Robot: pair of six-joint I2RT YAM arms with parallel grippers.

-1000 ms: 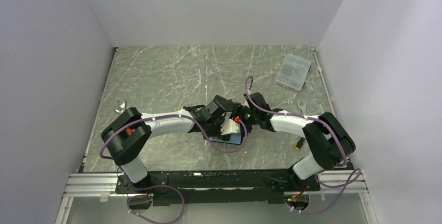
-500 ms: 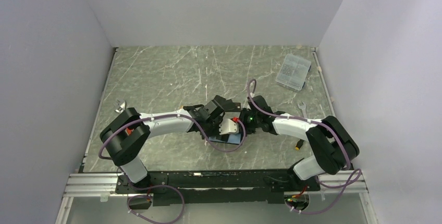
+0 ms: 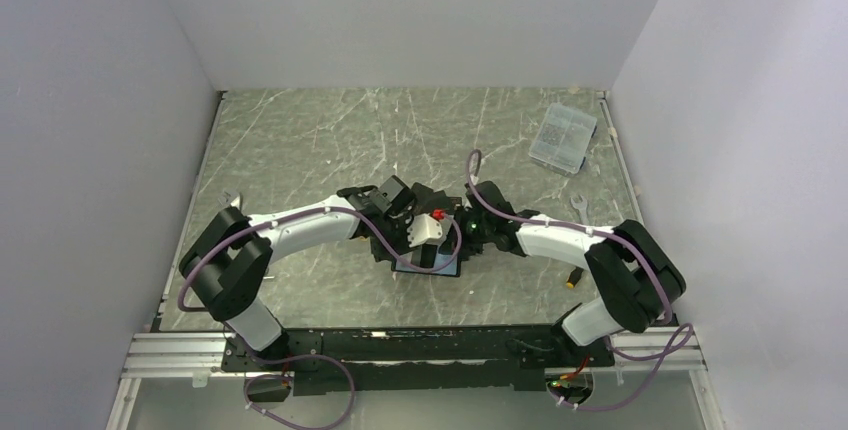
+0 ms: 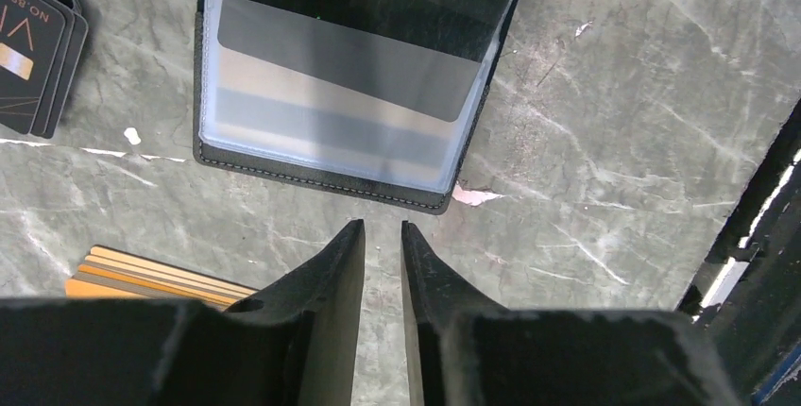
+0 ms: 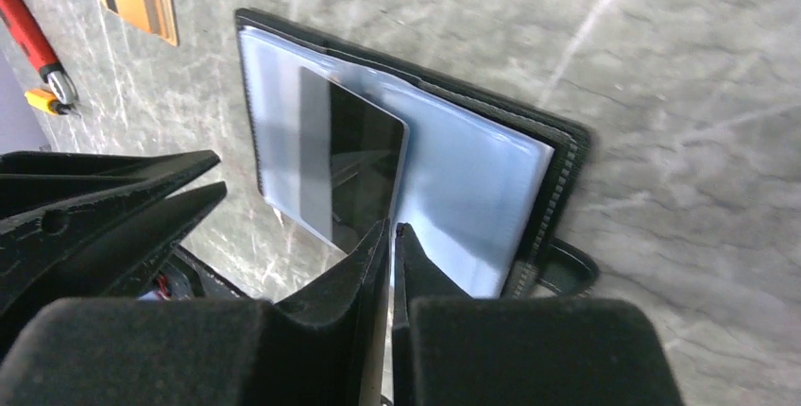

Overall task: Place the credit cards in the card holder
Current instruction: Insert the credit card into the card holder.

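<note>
Card holder point(image 4: 345, 85) lay open mid-desk toward the near edge with a black card point(image 4: 345, 57) only half seated, and since both the left gripper point(image 4: 382, 245) and right gripper point(image 5: 389, 250) were pressed nearly together holding nothing, any nudge risked sliding it out.

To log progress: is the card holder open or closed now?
Open: the card holder lies spread flat, its light blue lining up, with a black card partly in a sleeve.

Card holder point(image 4: 326, 156) cut off above — black cards point(image 4: 33, 42) cropped left.
</note>
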